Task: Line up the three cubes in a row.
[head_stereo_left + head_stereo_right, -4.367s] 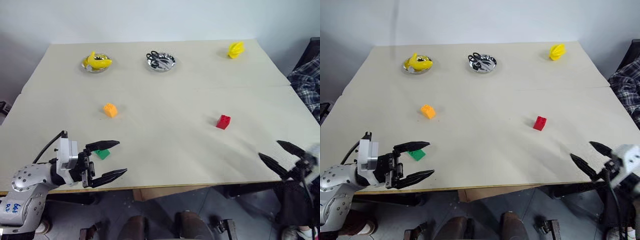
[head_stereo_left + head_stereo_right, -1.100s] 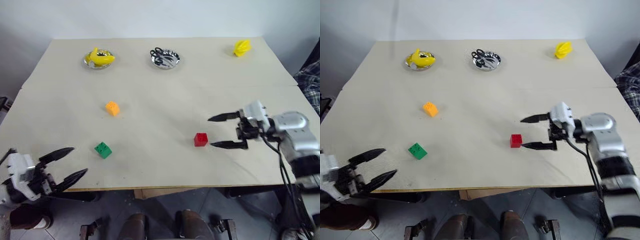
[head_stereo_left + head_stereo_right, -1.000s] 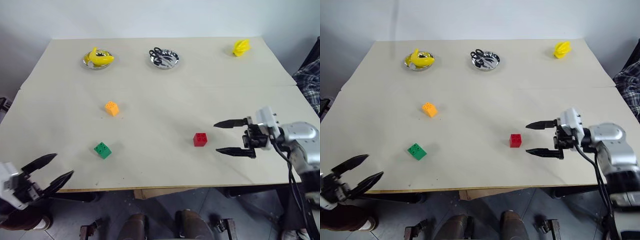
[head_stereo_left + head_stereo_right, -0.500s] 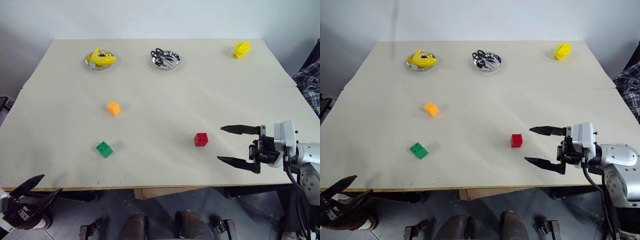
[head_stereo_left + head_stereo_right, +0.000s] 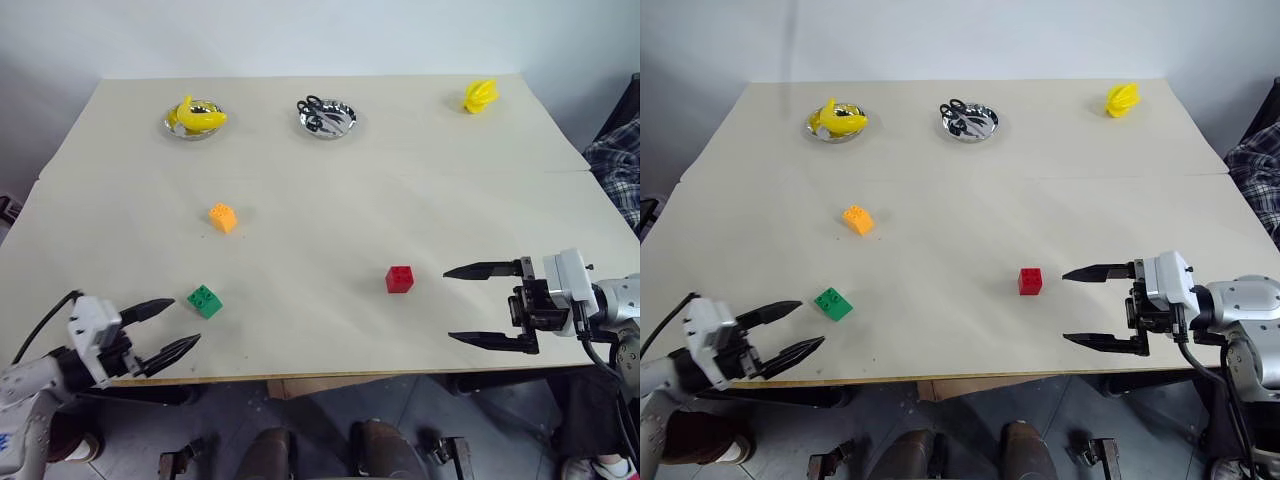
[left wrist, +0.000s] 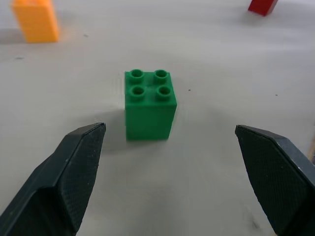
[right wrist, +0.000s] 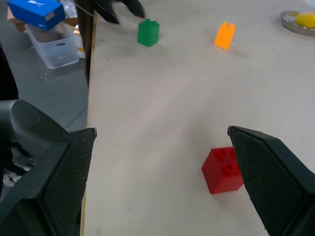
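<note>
Left gripper [image 5: 172, 326] gapes – smooth, studded green cube [image 6: 149, 104] ahead.

The green cube [image 6: 149, 104] is smooth, shiny plastic with round bumps on top. The red cube [image 7: 224, 169] looks like the same plastic. The table [image 5: 330, 200] is pale and dull. The round dishes [image 5: 326, 118] are shiny metal.

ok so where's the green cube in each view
Left eye view: small green studded plastic cube near the table's front-left edge, just ahead of the open left claw.
Right eye view: same spot, front left.
Left wrist view: centred, beyond and between the claw's two fingers.
Right wrist view: far off, near the table edge.
Shared landmark: the small orange plastic cube nearby.
</note>
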### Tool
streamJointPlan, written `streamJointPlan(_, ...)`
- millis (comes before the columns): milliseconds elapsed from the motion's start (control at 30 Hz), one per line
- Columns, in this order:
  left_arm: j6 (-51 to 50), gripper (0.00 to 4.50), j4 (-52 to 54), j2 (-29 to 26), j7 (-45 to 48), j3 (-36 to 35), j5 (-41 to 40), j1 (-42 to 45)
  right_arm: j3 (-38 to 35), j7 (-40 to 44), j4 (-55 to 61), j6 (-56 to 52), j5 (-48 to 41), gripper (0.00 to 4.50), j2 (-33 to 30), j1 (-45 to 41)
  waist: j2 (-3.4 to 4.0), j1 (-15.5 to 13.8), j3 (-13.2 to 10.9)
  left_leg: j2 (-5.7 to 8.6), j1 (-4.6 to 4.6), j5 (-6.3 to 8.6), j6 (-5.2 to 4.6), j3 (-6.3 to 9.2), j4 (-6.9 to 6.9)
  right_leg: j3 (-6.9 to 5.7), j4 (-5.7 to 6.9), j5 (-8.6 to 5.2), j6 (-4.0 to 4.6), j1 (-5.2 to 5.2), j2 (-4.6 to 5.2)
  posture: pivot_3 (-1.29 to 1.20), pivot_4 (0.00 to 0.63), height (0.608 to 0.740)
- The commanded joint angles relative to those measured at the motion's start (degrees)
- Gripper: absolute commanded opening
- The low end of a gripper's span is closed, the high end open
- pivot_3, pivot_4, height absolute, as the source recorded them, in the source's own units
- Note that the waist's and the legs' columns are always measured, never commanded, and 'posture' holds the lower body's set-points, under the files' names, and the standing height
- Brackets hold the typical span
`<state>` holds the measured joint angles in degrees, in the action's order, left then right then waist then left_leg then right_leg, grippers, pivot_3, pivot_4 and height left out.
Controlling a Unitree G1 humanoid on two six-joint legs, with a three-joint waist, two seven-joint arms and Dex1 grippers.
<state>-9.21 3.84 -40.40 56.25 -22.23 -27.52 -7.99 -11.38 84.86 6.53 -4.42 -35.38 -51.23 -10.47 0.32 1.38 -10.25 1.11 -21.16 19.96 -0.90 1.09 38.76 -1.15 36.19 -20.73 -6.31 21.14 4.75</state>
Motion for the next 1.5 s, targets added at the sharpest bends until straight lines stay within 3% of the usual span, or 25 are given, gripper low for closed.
streamJointPlan(33, 0.13, 4.50, -2.68, 0.03, -2.01, 2.50, 2.82, 3.18, -0.89, 1.49, 2.47, 0.10, -1.13, 4.48, -1.05, -0.74, -0.01, 0.00, 0.00, 0.00, -0.02, 0.00, 0.01, 0.00, 0.05, 0.00, 0.07, 0.00, 0.00, 0.04, -0.01, 0.00, 0.150, 0.740)
streamJointPlan(233, 1.80, 4.50, -6.75, 0.14, -1.20, 5.11, 4.22, 6.83, -2.10, 0.92, 3.50, -0.51, -0.93, 4.48, -1.00, 0.99, -0.01, -0.12, 0.00, 0.01, -0.04, 0.02, 0.02, 0.00, 0.14, 0.01, 0.32, 0.00, 0.00, 0.12, 0.00, 0.00, 0.150, 0.740)
streamJointPlan(333, 2.01, 3.92, -7.48, 0.22, -0.76, 5.04, 3.83, 6.98, -2.53, -0.30, 4.57, -0.59, -1.19, 4.50, -0.32, 1.75, -0.01, -0.15, 0.00, 0.01, -0.05, 0.02, 0.02, 0.00, 0.17, 0.01, 0.32, 0.00, 0.00, 0.12, 0.00, 0.00, 0.150, 0.740)
streamJointPlan(567, 4.13, 1.82, -10.32, 1.07, 0.47, 5.48, 3.80, 8.67, -2.39, -1.88, 4.90, 0.29, -0.75, 4.50, 0.68, 3.42, -0.02, -0.29, 0.00, 0.01, -0.04, 0.01, 0.02, 0.00, 0.22, 0.02, 0.33, 0.00, 0.00, 0.10, 0.01, 0.00, 0.150, 0.740)
streamJointPlan(633, 4.78, 1.43, -11.00, 1.20, 1.37, 5.93, 3.90, 9.24, -2.39, -2.24, 4.72, 0.39, -0.67, 4.50, 0.79, 3.64, -0.02, -0.55, 0.00, 0.01, -0.04, 0.01, 0.02, 0.00, 0.24, 0.02, 0.33, 0.00, 0.00, 0.10, 0.00, 0.00, 0.150, 0.740)
streamJointPlan(933, 9.10, 1.43, -14.90, 1.08, 6.73, 8.55, 4.36, 16.36, -4.74, -4.90, 5.24, -0.16, -1.00, 4.50, 1.05, 6.42, -0.02, -1.60, 0.00, 0.03, -0.06, 0.01, 0.03, 0.01, 0.30, 0.00, 0.37, 0.00, 0.00, 0.10, 0.00, 0.00, 0.150, 0.740)
streamJointPlan(1100, 9.52, 1.43, -11.92, 0.40, 11.89, 14.73, 5.97, 21.10, -8.71, -7.33, 6.37, -1.15, -1.97, 4.50, 0.99, 9.16, -0.02, -1.49, 0.00, 0.06, -0.06, 0.01, 0.03, 0.00, 0.30, 0.00, 0.42, 0.01, -0.02, 0.11, 0.00, 0.00, 0.150, 0.740)
streamJointPlan(1167, 7.87, 1.43, -12.47, 2.43, 13.61, 21.77, 9.61, 28.62, -12.95, -9.45, 7.67, -2.59, -3.20, 4.50, 0.94, 11.66, -0.02, -1.28, 0.00, 0.06, -0.05, 0.01, 0.02, -0.01, 0.31, 0.00, 0.44, 0.01, -0.02, 0.10, 0.00, 0.00, 0.150, 0.740)
streamJointPlan(1233, 7.10, 1.43, -15.26, 5.33, 14.36, 27.17, 12.77, 35.10, -15.58, -10.20, 8.91, -2.85, -3.29, 4.50, 1.07, 14.35, -0.03, -3.21, -0.01, 0.11, -0.14, -0.08, 0.06, 0.07, 0.41, -0.09, 0.60, 0.01, -0.02, 0.15, -0.01, 0.00, 0.150, 0.740)
streamJointPlan(1500, 9.70, 1.43, -34.40, 17.78, 12.77, 38.99, 23.43, 53.19, -18.29, -14.01, 15.02, -4.17, -3.78, 4.50, 2.74, 19.75, -0.20, -2.52, -0.07, 0.20, -0.16, -0.12, -0.06, -0.17, 0.43, 0.08, 0.73, 0.15, -0.28, 0.16, -0.15, 0.00, 0.150, 0.740)
